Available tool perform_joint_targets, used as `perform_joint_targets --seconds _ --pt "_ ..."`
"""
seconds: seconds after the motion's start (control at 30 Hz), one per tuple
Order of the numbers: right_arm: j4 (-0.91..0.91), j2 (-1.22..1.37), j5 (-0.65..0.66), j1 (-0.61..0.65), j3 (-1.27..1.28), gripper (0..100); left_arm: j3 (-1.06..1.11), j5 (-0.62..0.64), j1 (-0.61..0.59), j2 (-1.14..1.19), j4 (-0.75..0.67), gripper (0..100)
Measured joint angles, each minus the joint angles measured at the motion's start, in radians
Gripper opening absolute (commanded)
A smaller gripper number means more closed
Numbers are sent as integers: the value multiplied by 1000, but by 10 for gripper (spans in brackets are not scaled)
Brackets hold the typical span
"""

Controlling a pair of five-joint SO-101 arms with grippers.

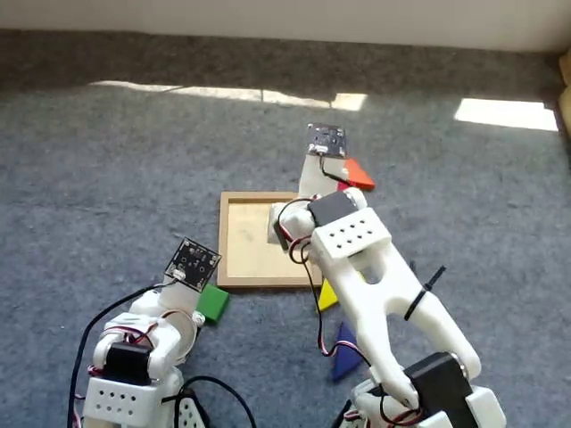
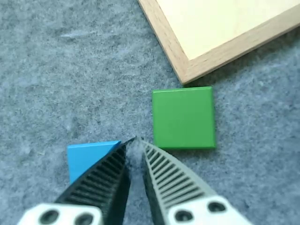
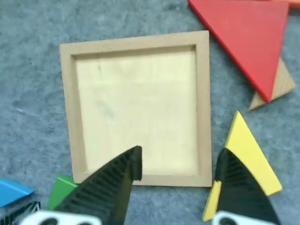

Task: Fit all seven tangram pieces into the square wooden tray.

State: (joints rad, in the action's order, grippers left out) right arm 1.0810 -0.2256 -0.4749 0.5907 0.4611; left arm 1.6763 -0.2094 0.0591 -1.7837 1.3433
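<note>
Counting pieces from where I'm standing, I get seven. There's one red triangle (image 3: 246, 35) off the tray's far right corner, with one plain wood-coloured triangle (image 3: 277, 89) poking out from under it and one orange triangle just beyond. Then one yellow piece (image 3: 251, 154), one green square (image 2: 183, 118), one light blue triangle (image 2: 86, 154), and one dark blue piece (image 1: 346, 349) toward the near edge.

One square wooden tray (image 1: 224, 241) sits mid-desk, bare inside. Two arms stand at the near edge. The left pincer (image 2: 137, 140) is pinched together on nothing, tips down between the green square and the light blue triangle. The right pincer (image 3: 180, 164) is spread wide over the tray's near rim, one finger above the yellow piece, gripping nothing.

The desk (image 1: 107, 178) is covered in grey carpet-like stuff, with two sunlit patches (image 1: 504, 113) by the far edge and a pale wall behind.
</note>
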Motion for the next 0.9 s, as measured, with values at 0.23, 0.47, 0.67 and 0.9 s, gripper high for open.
perform_joint_targets --seconds 0.23,0.47,0.67,0.9 --pt "157 11 0 -58 -8 405 0 0 0 0 0 7" --pt "-5 11 0 -100 195 403 0 0 0 0 0 7" --pt "-201 11 0 -107 354 403 0 0 0 0 0 7" --pt "-239 11 6 -184 364 403 0 0 0 0 0 7"
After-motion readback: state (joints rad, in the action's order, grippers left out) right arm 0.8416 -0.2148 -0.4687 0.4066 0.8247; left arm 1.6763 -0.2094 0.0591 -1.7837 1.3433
